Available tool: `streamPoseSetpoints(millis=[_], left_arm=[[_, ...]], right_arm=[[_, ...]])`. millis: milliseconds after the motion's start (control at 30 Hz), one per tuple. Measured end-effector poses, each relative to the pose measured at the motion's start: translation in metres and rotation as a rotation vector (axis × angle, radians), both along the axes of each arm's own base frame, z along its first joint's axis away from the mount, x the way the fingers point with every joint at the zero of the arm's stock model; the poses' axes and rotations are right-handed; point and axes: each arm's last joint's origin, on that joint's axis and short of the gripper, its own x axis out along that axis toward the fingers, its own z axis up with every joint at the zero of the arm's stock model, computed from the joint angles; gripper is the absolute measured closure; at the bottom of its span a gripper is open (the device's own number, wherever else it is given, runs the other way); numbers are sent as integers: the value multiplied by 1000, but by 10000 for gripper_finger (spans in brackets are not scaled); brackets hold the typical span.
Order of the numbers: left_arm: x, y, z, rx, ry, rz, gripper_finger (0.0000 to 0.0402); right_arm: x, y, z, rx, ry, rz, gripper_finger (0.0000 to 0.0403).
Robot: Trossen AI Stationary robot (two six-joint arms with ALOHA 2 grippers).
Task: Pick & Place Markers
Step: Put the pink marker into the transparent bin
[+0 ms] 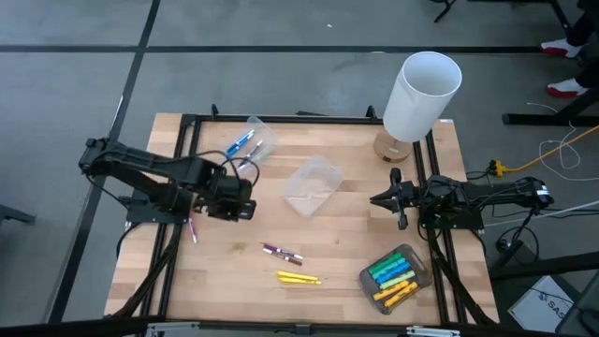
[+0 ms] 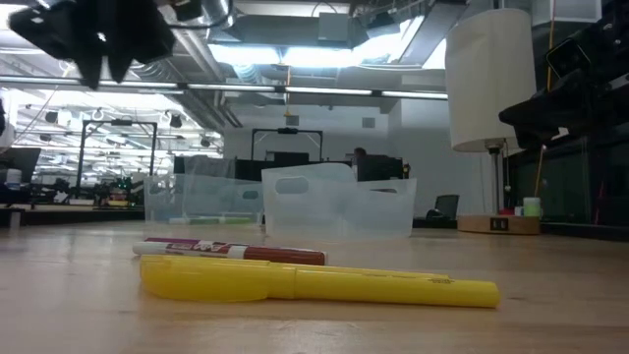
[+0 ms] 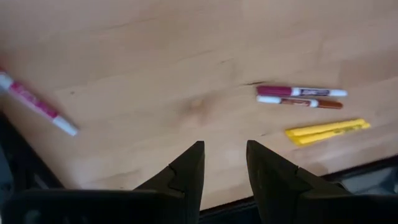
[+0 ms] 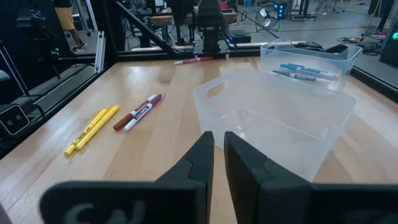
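My left gripper (image 1: 245,206) hangs open above bare wood near the table's left side, pointing steeply down, nothing between its fingers (image 3: 224,154). A pink-and-white marker (image 1: 192,229) lies by the left edge. Two maroon markers (image 3: 301,92) and a pair of yellow markers (image 3: 328,129) lie flat toward the near edge, to the right of the gripper. Blue markers (image 4: 301,70) lie in a clear tub (image 1: 253,142) at the back. My right gripper (image 1: 379,199) waits at the right side, level, its fingers (image 4: 217,142) nearly together and empty.
An empty clear tub (image 1: 314,185) stands mid-table in front of my right gripper. Another tub (image 1: 421,271) at the near right holds green, blue and yellow markers. A tall white cylinder (image 1: 423,94) stands on a round base at the far right corner. Black frame rails edge the table.
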Motion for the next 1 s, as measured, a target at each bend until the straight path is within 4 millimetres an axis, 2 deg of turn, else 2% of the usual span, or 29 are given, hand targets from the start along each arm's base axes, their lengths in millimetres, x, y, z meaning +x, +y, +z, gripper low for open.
streamPoseSetpoints(millis=[300,567,700,1000], left_arm=[[-11,-34,-1,82,38,105,288],[-34,-57,-4,116,179,195,287],[-43,-63,-7,126,237,205,287],[-53,-63,-32,153,328,208,287]], right_arm=[[0,0,0,0,0,0,363],[0,0,0,0,0,0,363],[0,0,0,0,0,0,363],[0,0,0,1,0,0,363]])
